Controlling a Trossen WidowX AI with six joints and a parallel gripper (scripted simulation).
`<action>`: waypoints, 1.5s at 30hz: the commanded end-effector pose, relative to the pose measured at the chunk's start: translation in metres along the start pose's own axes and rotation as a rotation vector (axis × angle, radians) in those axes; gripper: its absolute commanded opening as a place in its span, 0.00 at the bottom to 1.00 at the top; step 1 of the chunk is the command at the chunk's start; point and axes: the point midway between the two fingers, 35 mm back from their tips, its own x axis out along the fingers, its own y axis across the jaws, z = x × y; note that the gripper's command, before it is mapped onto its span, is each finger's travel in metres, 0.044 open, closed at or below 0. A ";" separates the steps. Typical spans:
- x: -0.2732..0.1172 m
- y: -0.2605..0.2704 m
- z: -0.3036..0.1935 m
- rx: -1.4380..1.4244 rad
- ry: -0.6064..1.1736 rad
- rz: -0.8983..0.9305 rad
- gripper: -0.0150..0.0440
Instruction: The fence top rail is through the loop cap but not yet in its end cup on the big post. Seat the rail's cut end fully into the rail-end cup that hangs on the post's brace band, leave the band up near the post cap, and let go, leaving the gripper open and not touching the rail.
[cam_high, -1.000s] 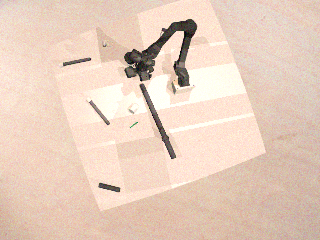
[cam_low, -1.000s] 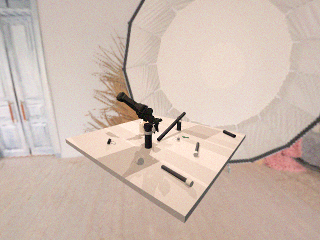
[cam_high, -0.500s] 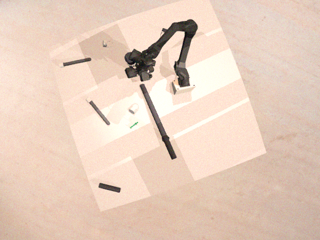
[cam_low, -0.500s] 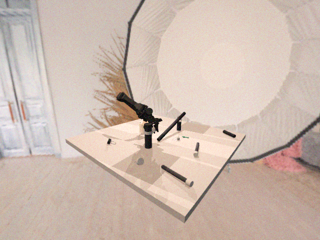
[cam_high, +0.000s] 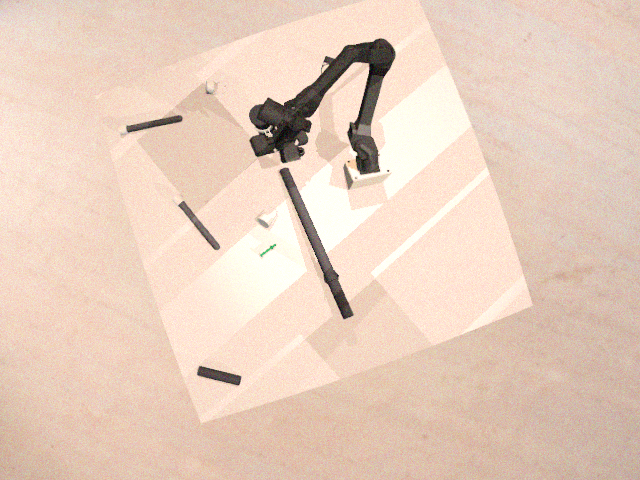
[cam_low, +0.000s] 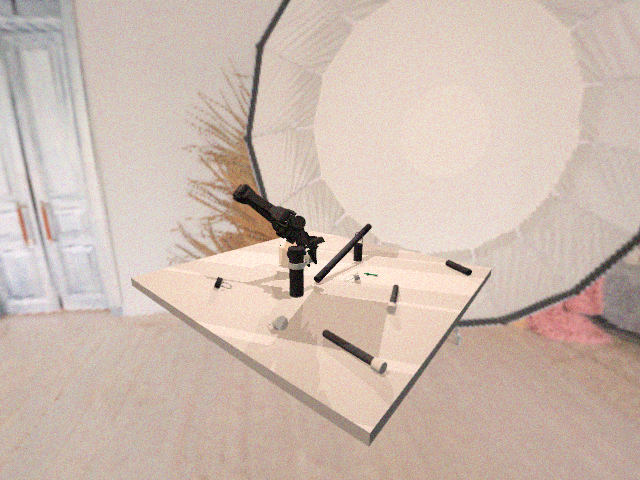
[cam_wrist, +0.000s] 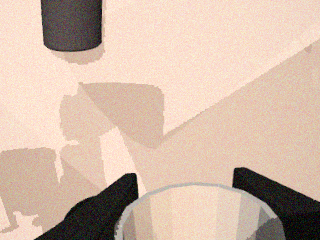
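Observation:
The black rail (cam_high: 310, 227) (cam_low: 341, 254) (cam_wrist: 72, 22) slants through the loop cap on the short post (cam_low: 357, 252). Its cut end stands near the big post (cam_low: 296, 283), with a visible gap to the cup. The brace band (cam_low: 296, 266) is high on that post, just under the post cap (cam_high: 259, 116) (cam_low: 296, 251). My gripper (cam_wrist: 186, 182) (cam_low: 313, 258) is beside the band, its fingers on either side of the pale rail-end cup (cam_wrist: 197, 186), shut on it. The rail lies ahead and left in the wrist view, outside the fingers. The top view mostly hides the cup.
Two dark tubes with pale ends (cam_high: 155, 123) (cam_high: 199, 225) (cam_low: 348, 347) (cam_low: 394, 295), a short dark tube (cam_high: 219, 375) (cam_low: 458, 267), pale caps (cam_high: 210, 86) (cam_high: 266, 219) (cam_low: 280, 323), a small dark clip (cam_low: 218, 283) and a green mark (cam_high: 267, 250) (cam_low: 370, 274) are on the table.

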 end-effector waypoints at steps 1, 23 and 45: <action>0.000 0.000 0.000 0.000 0.000 0.000 0.65; -0.033 -0.020 0.040 0.005 -0.001 0.002 1.00; -0.091 -0.048 0.134 1.210 0.007 0.053 1.00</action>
